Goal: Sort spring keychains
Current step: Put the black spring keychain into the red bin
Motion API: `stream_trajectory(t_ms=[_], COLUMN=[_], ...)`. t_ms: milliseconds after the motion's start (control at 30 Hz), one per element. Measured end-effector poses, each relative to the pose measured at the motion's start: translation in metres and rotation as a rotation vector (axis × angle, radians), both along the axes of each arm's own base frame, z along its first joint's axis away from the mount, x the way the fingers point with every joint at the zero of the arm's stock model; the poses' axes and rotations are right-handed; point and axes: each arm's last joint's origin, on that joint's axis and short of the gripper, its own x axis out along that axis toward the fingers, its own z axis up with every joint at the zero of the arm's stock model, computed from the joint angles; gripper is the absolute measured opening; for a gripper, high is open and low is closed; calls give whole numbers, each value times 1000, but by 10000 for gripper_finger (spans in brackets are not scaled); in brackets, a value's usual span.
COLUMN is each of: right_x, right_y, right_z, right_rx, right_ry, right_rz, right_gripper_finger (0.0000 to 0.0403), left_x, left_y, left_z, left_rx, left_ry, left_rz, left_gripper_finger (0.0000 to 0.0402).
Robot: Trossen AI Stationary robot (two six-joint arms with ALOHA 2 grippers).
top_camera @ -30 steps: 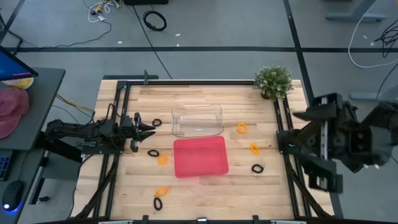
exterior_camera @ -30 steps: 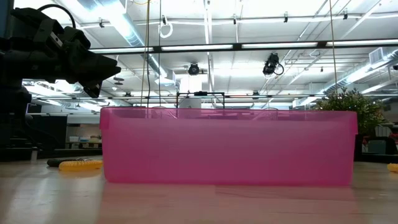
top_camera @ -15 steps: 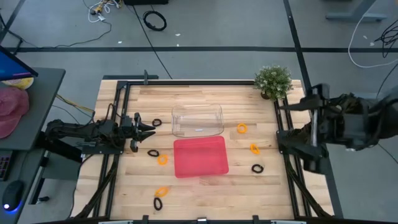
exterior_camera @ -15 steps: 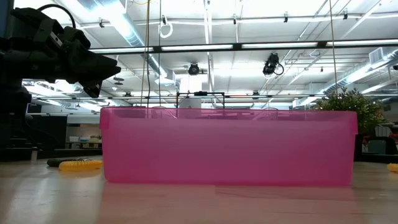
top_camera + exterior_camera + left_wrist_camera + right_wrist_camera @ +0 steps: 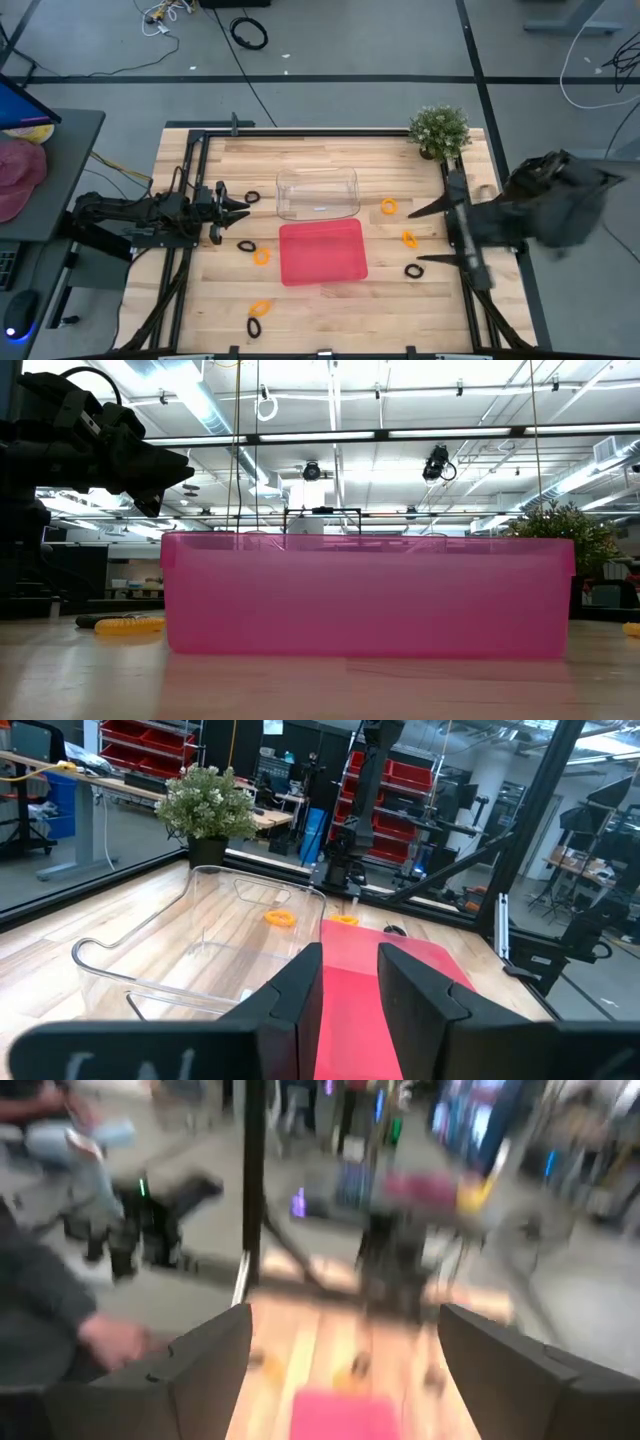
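Right gripper (image 5: 424, 234) spread wide over the desk (image 5: 330, 300).
Small coiled spring keychains (image 5: 261, 256), orange and black, lie scattered; left gripper (image 5: 240, 208) narrow, empty.

Little potted plant (image 5: 439, 131) sits upper right on the wooden counter (image 5: 320, 310), pink cap (image 5: 18, 176) far left, probably a cable coil (image 5: 249, 33) up top.

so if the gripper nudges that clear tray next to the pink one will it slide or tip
The clear tray looks thin-walled and empty, so it is probably light and would likely slide on the smooth wooden table rather than resist. It sits low and wide, so tipping seems unlikely. Its near edge lies close to the pink tray, which might stop a push that way.
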Motion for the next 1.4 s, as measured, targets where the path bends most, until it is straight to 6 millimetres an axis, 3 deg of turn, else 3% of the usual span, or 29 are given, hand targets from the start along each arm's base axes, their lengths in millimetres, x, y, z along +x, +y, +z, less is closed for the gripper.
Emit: stream_trajectory(t_ms=[267, 433, 633, 800, 900, 1133, 1400], right_x=[37, 68, 86, 76, 64, 36, 12], right_y=[10, 29, 46, 41, 34, 14, 0], right_z=[-55, -91, -160, -206, -222, -256, -310], right_rx=[64, 122, 96, 34, 49, 197, 281], right_ry=[452, 623, 881, 1055, 1070, 1039, 1154], right_rz=[-113, -130, -228, -403, -457, -463, -508], right_gripper_finger=[324, 324, 324, 324, 324, 324, 324], left_x=[0, 0, 0, 0, 0, 0, 0], left_y=[0, 0, 0, 0, 0, 0, 0], left_z=[0, 0, 0, 1, 1, 1, 1], left_rx=[0, 0, 0, -1, -1, -1, -1], left_ry=[0, -1, -3, -6, -7, -10, -11], left_rz=[0, 0, 1, 2, 2, 2, 1], left_gripper_finger=[103, 103, 103, 103, 103, 103, 103])
